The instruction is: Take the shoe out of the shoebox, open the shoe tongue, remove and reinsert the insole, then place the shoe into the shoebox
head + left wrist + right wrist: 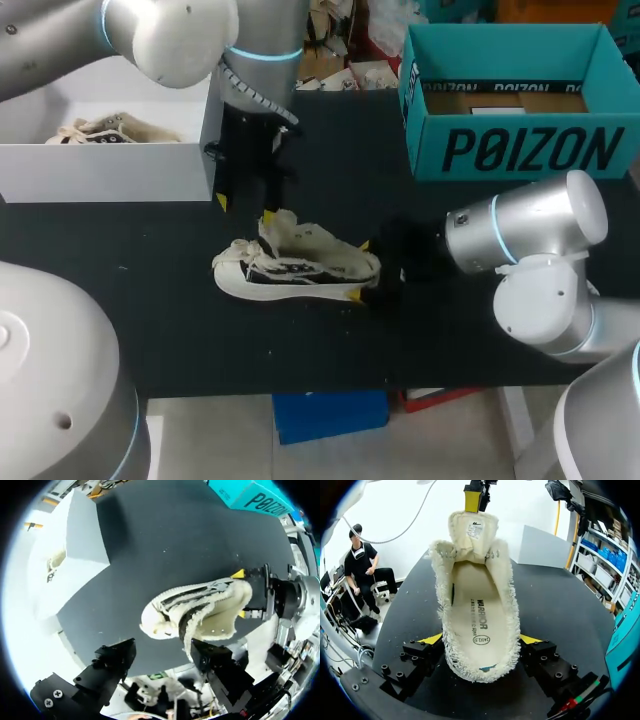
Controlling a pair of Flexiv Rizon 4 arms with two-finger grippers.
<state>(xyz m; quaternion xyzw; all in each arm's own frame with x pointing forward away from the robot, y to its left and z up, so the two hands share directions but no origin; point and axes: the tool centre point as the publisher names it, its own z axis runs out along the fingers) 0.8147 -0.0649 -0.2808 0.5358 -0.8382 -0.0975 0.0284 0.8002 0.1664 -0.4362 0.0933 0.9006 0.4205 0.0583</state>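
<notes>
Two grippers attend the shoe (pixel 300 268), lying on the table (pixel 150 330): your right gripper (pixel 481 640) clamps its heel (pixel 481 672); your left gripper (pixel 244 207) stands spread, one fingertip (pixel 471 500) at the raised tongue (pixel 472 530). Canvas judged soft, light; hold the stiffer heel.

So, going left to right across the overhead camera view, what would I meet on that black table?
White open box → cream canvas sneaker lying on its sole → teal cardboard box.
</notes>
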